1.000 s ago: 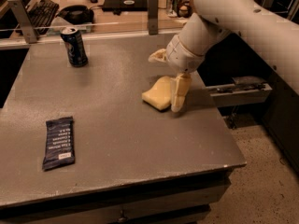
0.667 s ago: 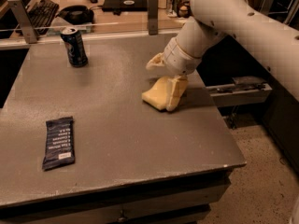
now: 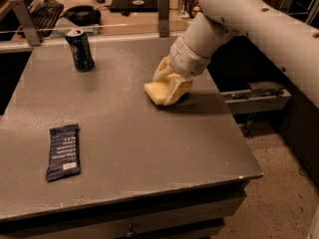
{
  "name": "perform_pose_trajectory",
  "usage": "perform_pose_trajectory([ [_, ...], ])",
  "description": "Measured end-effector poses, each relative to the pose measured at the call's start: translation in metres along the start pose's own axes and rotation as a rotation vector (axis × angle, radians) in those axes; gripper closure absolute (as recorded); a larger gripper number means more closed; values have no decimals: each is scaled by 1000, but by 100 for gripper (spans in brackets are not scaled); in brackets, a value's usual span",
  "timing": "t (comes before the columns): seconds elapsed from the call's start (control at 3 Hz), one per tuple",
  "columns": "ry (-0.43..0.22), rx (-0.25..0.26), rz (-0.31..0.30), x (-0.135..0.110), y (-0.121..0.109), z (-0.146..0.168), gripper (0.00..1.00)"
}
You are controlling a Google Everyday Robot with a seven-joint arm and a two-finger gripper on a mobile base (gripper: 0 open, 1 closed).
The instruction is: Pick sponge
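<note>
Gripper (image 3: 170,84) lowered, sponge (image 3: 155,91) touching, directly beneath

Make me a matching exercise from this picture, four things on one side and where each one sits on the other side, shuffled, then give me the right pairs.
Things:
1. sponge
2. soda can
3. snack bar wrapper
4. gripper

Places:
A. lying flat near the front edge of the table, on the picture's left
B. down on the sponge, at the end of the white arm
C. standing upright near the far left corner
D. pale yellow, right of the table's middle, under the gripper

Pairs: 1-D, 2-C, 3-A, 4-B.
</note>
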State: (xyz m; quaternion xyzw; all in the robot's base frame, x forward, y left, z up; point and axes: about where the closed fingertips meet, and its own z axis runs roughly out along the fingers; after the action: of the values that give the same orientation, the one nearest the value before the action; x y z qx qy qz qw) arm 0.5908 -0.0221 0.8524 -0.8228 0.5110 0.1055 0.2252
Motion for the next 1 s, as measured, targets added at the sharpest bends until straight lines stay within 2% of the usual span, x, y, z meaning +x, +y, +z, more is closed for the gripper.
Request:
perform_pose_trajectory([
  [0.33,-72,14,3,-21,-4,-18,87],
  [0.67,-248,36,8,-57,-4,-45,100],
  [1.0,-452,56,18,-100,5,-68,100],
])
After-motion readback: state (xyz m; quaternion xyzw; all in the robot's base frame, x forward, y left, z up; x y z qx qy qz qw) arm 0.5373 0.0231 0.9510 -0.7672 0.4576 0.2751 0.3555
